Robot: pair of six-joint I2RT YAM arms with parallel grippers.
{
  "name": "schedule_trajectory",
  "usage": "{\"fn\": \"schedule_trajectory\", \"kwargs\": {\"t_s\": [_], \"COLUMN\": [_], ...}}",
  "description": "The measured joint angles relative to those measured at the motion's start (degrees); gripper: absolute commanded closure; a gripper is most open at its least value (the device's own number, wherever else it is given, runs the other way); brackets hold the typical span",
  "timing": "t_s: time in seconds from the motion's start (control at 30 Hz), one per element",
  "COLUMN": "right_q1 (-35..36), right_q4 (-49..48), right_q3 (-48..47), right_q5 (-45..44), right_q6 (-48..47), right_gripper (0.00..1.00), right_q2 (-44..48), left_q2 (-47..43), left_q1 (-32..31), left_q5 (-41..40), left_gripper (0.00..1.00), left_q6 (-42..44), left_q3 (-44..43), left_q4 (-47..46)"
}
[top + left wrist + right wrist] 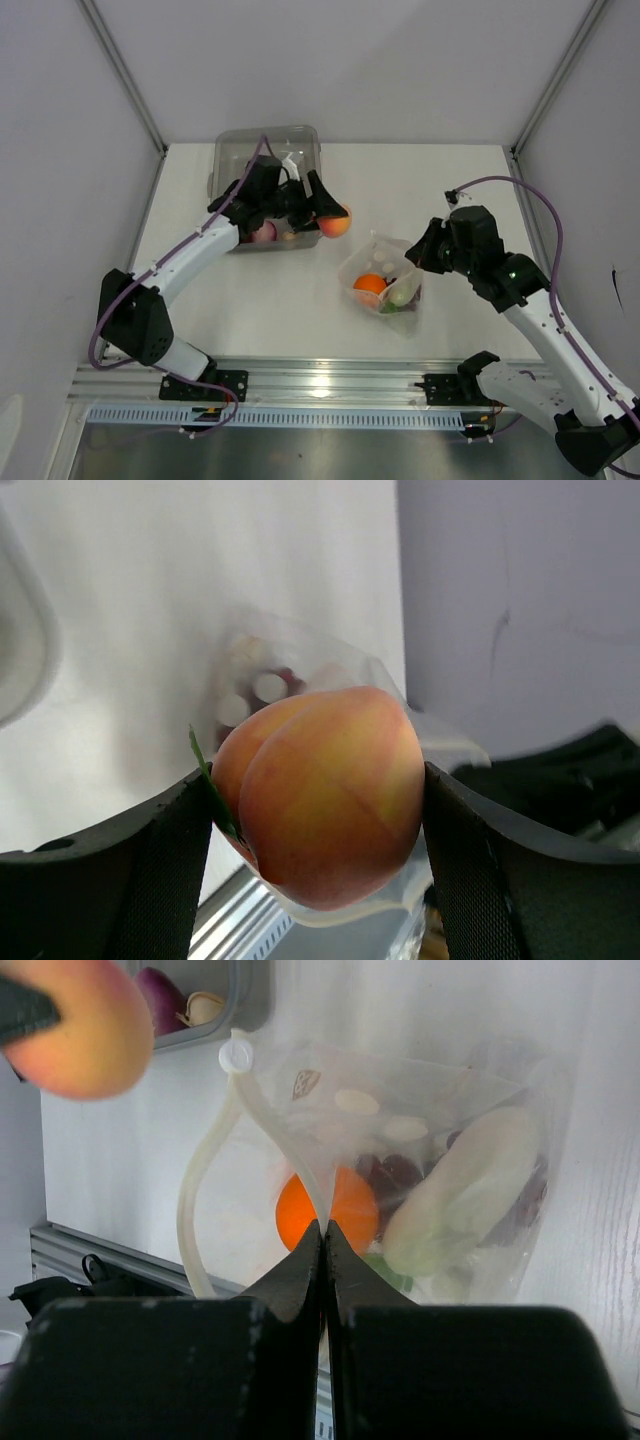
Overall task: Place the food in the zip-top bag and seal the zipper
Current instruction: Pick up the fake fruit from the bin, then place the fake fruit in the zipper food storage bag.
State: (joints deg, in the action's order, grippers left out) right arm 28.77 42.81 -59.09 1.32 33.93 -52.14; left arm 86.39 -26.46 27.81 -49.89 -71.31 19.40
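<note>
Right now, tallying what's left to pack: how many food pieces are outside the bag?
3: peach in the left fingers; purple onion and pale garlic-like piece in the bin. Others may be hidden.

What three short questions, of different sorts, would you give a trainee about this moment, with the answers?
1. True or false: the left hand holds the peach, which is not yet in the zip-top bag.
2. Choose one: the right hand pinches A) the peach, B) the bag's mouth edge, C) nothing.
3. Short answer: which round fruit lies inside the bag?

Key: 1 true. 2 B. 3 the orange.
</note>
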Motion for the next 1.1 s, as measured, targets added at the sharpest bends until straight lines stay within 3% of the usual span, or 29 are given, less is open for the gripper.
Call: {"fn": "schedule_trajectory", "kwargs": {"t_s": [0.23,0.6,1.1], "right_q1": [0.26,0.31,0.5], "right_q4": [0.02,-0.11,-0.26], "right_q3": [-1.49,-1.75,-1.79], "right_q5": [-0.02,0.02,0.07], "right_q6": [-0.11,-0.09,0.13], "right_gripper": [1.0,1.0,1.0], "right_q2": [-1.44,-2.1,-2.1], "left_q2": [-3.06,-3.58,7.78], "left_q1": [-9.6,-18.6,-22.14], "left_q5": [5.53,1.6,-3.34], "left_gripper": [0.99,0.99,0.92], "left_q6": [0.94,4.81,4.72], "left_q3": [0.07,0.44,-0.2], "left_q4": [-5.7,-5.53,-4.72]}}
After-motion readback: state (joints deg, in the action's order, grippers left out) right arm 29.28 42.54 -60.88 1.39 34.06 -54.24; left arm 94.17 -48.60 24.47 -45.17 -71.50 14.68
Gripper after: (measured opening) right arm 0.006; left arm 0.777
